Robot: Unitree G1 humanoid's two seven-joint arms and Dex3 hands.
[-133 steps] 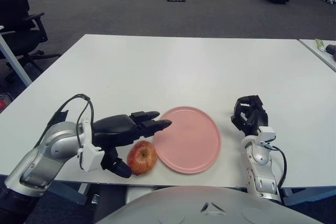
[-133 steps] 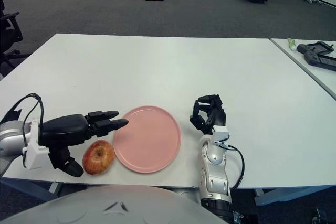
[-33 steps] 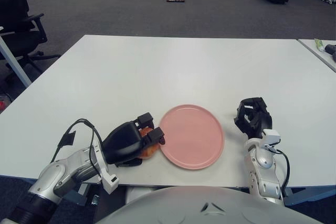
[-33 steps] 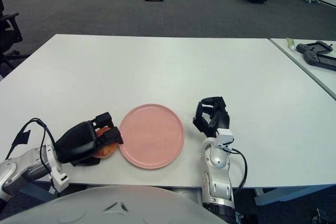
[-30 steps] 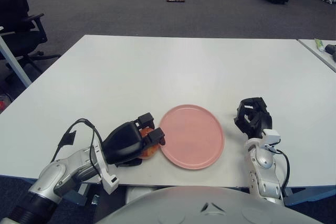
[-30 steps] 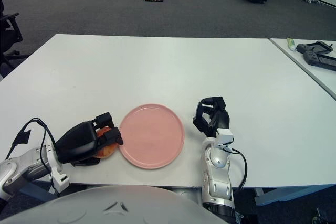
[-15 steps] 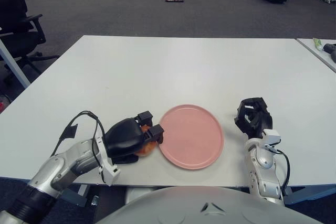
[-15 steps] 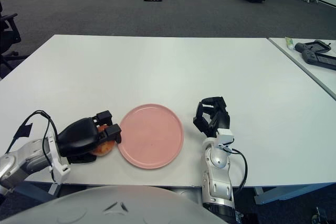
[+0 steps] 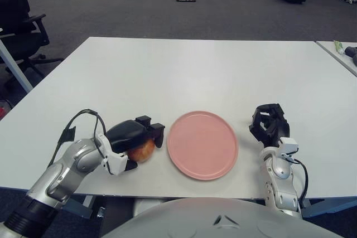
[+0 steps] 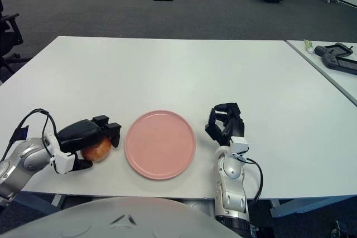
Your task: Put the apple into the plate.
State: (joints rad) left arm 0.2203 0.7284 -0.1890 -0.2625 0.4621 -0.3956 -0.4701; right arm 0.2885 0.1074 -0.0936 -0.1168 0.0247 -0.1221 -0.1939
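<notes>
A red-yellow apple (image 9: 141, 152) sits at the table's near left, just left of the pink plate (image 9: 202, 144). My left hand (image 9: 146, 144) is curled over the apple from above, with its fingers on the side toward the plate and the thumb underneath on the near side. I cannot tell whether the apple rests on the table or is slightly raised. The plate has nothing on it. My right hand (image 9: 268, 124) is parked on the table right of the plate, fingers curled and holding nothing.
The white table (image 9: 184, 76) stretches far behind the plate. A second table at the right edge holds a black controller (image 10: 334, 57) and a green tube (image 10: 308, 45). An office chair (image 9: 22, 20) stands at the far left.
My left hand closed on the apple and has now drawn it slightly left, away from the plate's rim; the apple shows more under the fingers. The right hand has not moved.
</notes>
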